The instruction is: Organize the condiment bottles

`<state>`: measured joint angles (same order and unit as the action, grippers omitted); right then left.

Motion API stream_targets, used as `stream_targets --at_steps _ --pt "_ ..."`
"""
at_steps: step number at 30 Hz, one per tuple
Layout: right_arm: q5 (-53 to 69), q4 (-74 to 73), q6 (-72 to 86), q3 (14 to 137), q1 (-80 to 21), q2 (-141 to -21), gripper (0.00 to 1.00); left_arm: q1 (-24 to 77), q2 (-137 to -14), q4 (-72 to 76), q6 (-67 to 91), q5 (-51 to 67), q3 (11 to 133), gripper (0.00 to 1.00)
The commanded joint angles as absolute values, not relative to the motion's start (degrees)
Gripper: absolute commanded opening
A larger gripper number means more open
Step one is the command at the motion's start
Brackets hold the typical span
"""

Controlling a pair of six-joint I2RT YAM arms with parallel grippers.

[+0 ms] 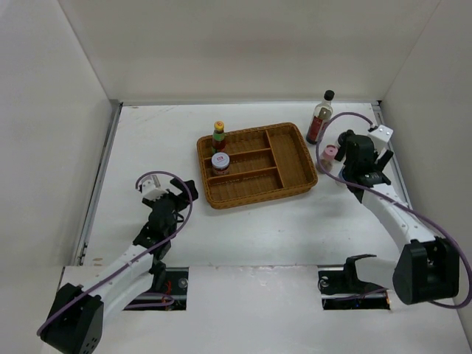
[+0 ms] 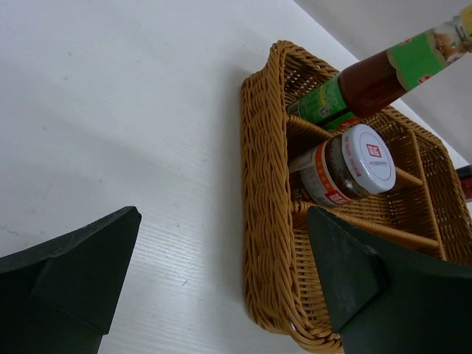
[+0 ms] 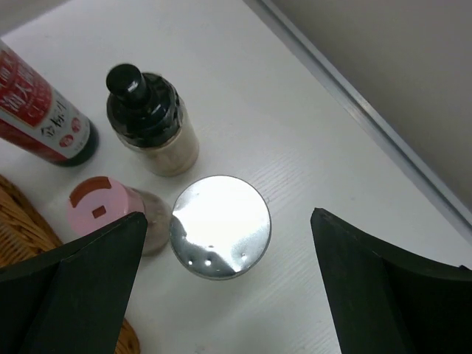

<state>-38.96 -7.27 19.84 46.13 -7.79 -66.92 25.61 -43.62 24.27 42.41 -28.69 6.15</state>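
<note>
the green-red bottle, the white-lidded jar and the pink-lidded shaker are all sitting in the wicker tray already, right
Not quite. The green-red bottle and the white-lidded jar are in the wicker tray, but the pink-lidded shaker is not. It stands outside the tray's right end, near the tall dark-sauce bottle. The top external view shows this.

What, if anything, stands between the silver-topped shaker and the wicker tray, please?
The pink-lidded shaker stands close beside the silver-topped shaker, on its side toward the wicker tray. Nothing separates it from the open right gripper.
</note>
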Motion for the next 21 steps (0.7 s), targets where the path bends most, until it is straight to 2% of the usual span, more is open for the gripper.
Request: stream_targets --at_steps 1,10,11,13,14,17,21 --pt "-37.27 -7.12 20.13 49.48 -7.25 -69.51 1.00 25.97 -43.24 29.00 42.98 -28.21 5.54 1.00" --pt "-33.14 0.78 21.53 48.43 -4.53 -77.08 1.00 25.97 -42.89 29.27 43.33 -28.04 5.10 1.00" --pt "-33.48 2.27 21.27 47.73 -4.70 -77.17 0.94 25.97 -43.15 29.70 43.33 -27.78 5.10 1.00" --pt "-35.14 4.03 21.36 46.06 -4.88 -76.12 0.74 25.88 -43.50 30.58 43.33 -27.16 4.92 1.00" --pt "-36.90 4.65 21.62 44.84 -5.31 -74.63 0.69 25.71 -43.59 30.76 43.33 -26.98 4.83 1.00" --pt "-42.25 4.57 21.01 41.67 -10.04 -67.18 0.61 25.53 -43.94 30.94 43.42 -26.89 4.75 1.00" --pt "-46.40 1.15 19.25 41.22 -18.47 -55.57 0.59 25.53 -44.21 30.94 43.51 -26.89 4.83 1.00"
